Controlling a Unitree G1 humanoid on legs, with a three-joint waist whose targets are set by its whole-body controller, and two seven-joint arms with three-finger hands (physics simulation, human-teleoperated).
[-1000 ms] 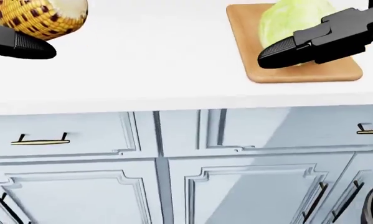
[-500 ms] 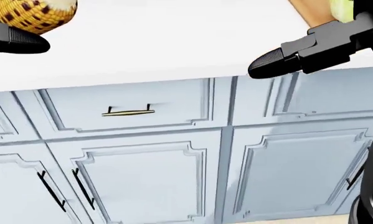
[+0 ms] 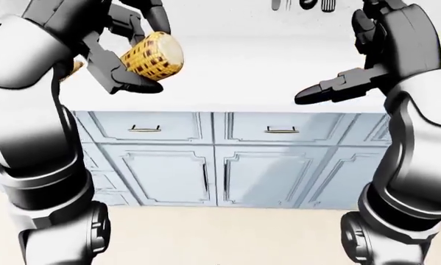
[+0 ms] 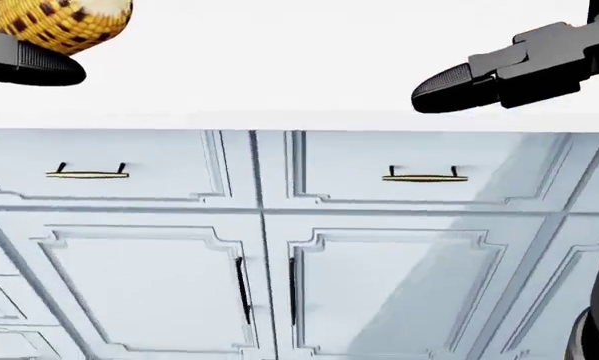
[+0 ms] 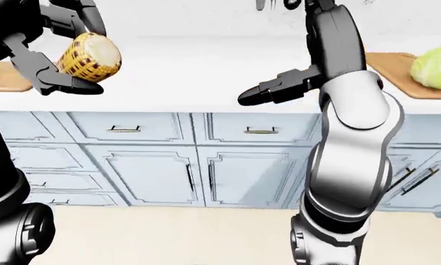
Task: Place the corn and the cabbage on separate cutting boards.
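Here left hand raised gripping corn, right hand open

I've got the corn up in the left robot hand at upper left of the right-eye view, cabbage sitting on a cutting board far right on the tabletop, drawers below.

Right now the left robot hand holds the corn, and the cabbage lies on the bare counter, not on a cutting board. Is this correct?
Not quite. The left robot hand holds the corn, but the right-eye view shows the cabbage on a cutting board.
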